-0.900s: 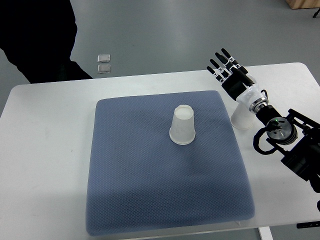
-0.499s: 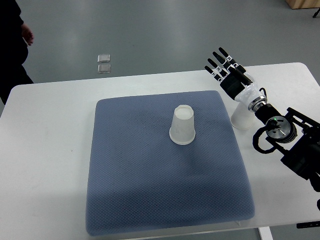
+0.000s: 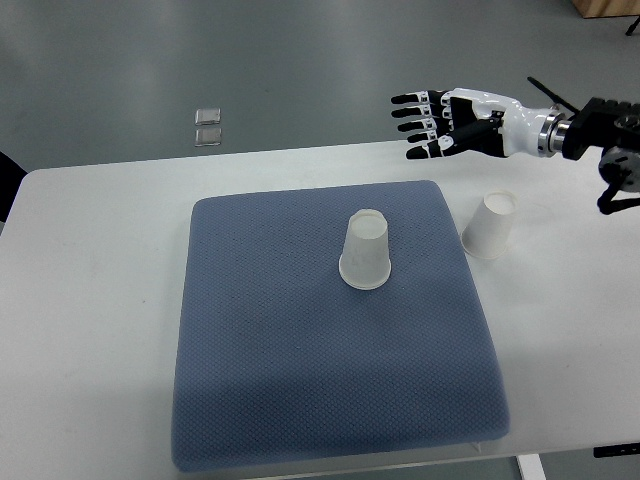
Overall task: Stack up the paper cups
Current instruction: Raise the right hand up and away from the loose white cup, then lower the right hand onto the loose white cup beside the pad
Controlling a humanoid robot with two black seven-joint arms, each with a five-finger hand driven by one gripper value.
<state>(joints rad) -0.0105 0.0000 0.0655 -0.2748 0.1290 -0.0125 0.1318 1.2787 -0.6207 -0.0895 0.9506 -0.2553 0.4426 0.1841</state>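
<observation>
One white paper cup (image 3: 365, 250) stands upside down near the middle of the blue-grey mat (image 3: 300, 380). A second white paper cup (image 3: 489, 226) stands upside down on the white table (image 3: 90, 300), just off the mat's right edge. My right hand (image 3: 432, 122) hovers above the table's far edge, up and left of that second cup, fingers spread and pointing left, holding nothing. Its arm comes in from the right edge. No left arm shows.
Two small clear square items (image 3: 208, 126) lie on the grey floor beyond the table. A dark shape (image 3: 8, 185) sits at the left edge near the table's corner. A wooden corner (image 3: 600, 8) shows at the top right.
My right arm has swung toward the table's far edge, uncovering the second cup. The hand now points left instead of up. The person at the top left has gone out of view.
</observation>
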